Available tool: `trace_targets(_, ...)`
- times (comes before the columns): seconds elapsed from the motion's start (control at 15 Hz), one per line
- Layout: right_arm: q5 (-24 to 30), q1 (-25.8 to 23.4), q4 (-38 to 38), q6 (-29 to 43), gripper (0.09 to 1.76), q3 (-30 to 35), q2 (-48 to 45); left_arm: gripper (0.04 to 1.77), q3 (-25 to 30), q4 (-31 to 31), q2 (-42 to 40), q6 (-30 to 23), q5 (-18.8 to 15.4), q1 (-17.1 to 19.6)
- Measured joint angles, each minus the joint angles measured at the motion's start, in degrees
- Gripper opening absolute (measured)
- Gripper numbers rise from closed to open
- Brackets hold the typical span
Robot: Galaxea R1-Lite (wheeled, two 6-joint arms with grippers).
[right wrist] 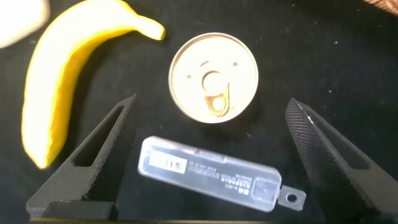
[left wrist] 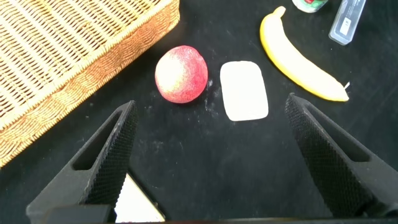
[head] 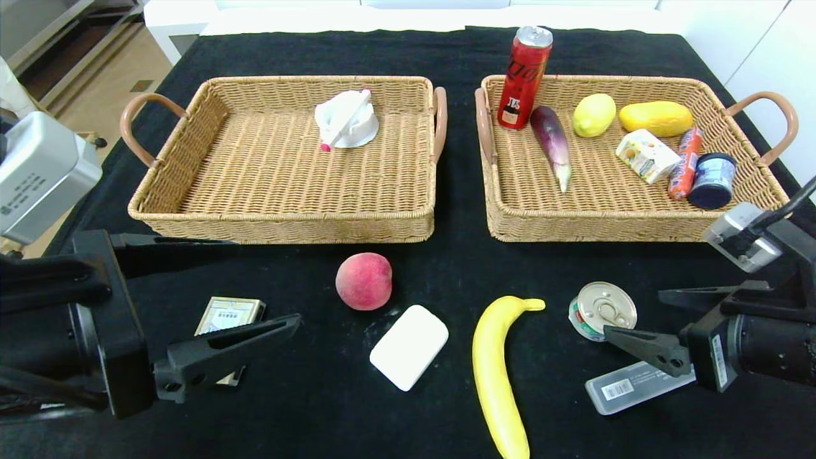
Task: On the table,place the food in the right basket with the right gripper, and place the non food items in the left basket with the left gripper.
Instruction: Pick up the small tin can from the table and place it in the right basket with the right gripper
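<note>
Head view. You have two wicker baskets side by side on the black tabletop [head: 306,395]. The left basket [head: 191,178] holds one white item with a pink tip [head: 346,119]. The right basket [head: 523,204] holds a red can [head: 524,76] upright at its far left corner, an eggplant [head: 552,143], a lemon [head: 593,115], a yellow fruit [head: 655,118], a small carton [head: 647,155], a red sausage stick [head: 685,162] and a dark blue tub [head: 712,181]. In front of the baskets lie a peach [head: 363,280], a white block [head: 409,347] just beside it, a banana [head: 499,370], a tin can [head: 603,310] and a clear plastic case [head: 628,385]. A small card box [head: 226,315] lies near the left edge, partly under the left gripper [head: 210,299]. The right gripper [head: 663,325] hangs above the tin can and the case.

Left wrist view. Left gripper [left wrist: 208,149]: jaws wide, holding nothing. Past them you see the peach [left wrist: 181,73], the white block [left wrist: 244,89], the banana [left wrist: 300,55] and the left basket's corner [left wrist: 68,68]. A pale corner of the card box [left wrist: 134,202] shows by one jaw.

Right wrist view. Right gripper [right wrist: 208,149]: jaws wide, empty. Between them lie the tin can [right wrist: 214,77], pull-tab lid up, and the clear plastic case [right wrist: 211,174], near each other but apart. The banana [right wrist: 62,81] lies beside one jaw.
</note>
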Motion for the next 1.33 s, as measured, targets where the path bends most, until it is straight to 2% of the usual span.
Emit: trace_targets(1.33, -12.56, 5.78, -0.07, -0.02, 1.71, -6.45, 12.47, 1.72, 0.50, -0.09, 0.74, 0.11, -0.17, 0.00)
